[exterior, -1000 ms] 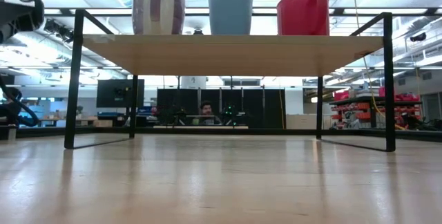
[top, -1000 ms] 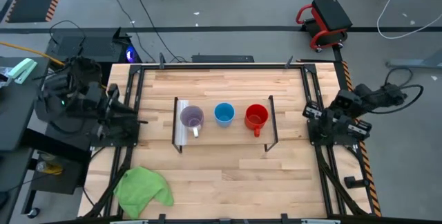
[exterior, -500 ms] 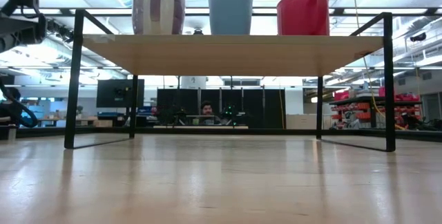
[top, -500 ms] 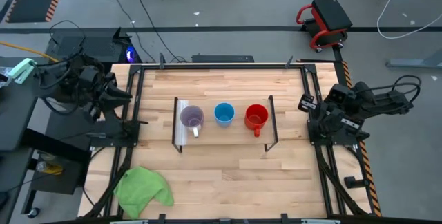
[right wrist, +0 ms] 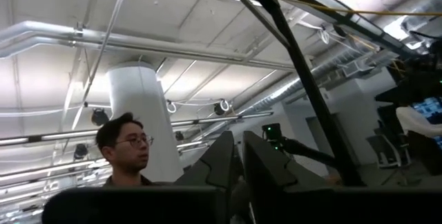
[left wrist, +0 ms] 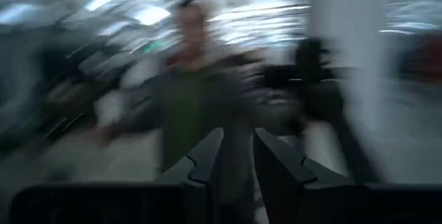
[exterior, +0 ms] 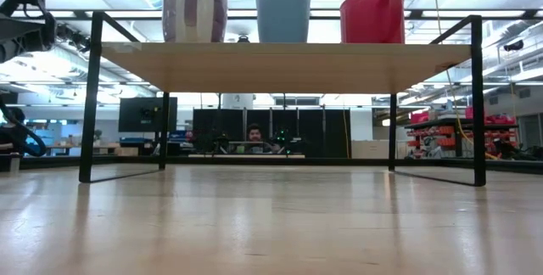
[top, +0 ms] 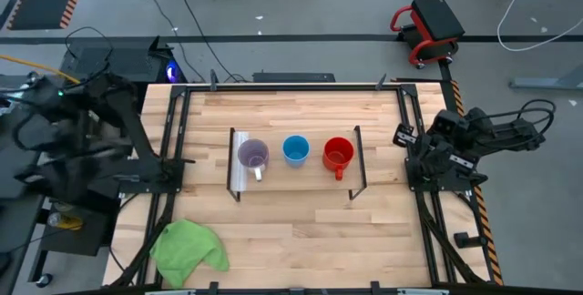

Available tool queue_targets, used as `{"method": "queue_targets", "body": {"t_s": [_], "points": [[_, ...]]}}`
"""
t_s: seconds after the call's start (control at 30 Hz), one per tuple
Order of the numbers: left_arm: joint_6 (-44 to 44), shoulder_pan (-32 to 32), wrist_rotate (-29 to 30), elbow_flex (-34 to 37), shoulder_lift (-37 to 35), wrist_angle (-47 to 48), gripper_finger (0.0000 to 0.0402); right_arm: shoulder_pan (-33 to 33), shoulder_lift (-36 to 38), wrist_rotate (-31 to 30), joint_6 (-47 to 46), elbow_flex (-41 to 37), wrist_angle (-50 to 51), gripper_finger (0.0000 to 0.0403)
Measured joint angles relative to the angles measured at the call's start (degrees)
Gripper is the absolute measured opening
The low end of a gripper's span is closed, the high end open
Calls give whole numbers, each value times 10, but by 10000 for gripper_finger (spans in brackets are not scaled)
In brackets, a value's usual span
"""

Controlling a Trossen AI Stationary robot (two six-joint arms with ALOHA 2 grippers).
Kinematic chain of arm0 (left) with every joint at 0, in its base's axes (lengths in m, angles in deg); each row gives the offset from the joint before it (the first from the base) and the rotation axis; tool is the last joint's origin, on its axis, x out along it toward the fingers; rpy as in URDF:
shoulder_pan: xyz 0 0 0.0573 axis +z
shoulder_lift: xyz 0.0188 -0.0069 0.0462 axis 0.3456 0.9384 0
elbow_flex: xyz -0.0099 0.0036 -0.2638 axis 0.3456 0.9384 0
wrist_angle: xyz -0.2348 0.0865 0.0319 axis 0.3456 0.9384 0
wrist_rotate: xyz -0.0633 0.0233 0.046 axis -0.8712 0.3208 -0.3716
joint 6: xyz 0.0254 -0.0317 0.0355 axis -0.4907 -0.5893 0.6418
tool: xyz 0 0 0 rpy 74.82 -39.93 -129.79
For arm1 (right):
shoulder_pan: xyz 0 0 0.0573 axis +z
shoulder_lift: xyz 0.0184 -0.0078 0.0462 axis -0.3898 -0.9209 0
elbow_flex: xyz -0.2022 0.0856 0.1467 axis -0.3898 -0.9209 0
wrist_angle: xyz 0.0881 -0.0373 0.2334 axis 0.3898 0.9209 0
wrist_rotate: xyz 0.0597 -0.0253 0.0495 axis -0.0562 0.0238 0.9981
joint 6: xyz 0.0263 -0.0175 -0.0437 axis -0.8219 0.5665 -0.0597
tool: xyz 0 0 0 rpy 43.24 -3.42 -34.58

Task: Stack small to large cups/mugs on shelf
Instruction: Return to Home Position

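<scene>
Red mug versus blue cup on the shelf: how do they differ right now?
The red mug has a handle, pointing toward the side where the green cloth lies; the blue cup shows none. The red mug stands at the shelf's right end in the high view, the blue cup in the middle. The red mug looks slightly wider. Both stand upright, mouths up, apart from each other.

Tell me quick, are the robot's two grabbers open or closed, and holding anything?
Left gripper, off the table's left side: jaws partly open, empty.
Right gripper, at the table's right edge: jaws shut, empty.
</scene>
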Motion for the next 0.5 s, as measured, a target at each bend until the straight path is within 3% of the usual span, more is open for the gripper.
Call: {"method": "queue_targets", "body": {"t_s": [0.07, 0.13, 0.37, 0.5], "points": [[-58, 10, 82, 0, -4, 27, 91, 0, 0, 7, -5, 0, 0, 39], [-69, 15, 118, 1, -17, 43, 91, 0, 1, 9, -9, 0, -3, 39], [-10, 15, 89, 41, -97, 42, 82, -8, 28, 30, 10, 0, -25, 39], [-12, 2, 137, 119, -167, 20, 80, -23, 41, 37, 9, 0, -26, 39]]}}
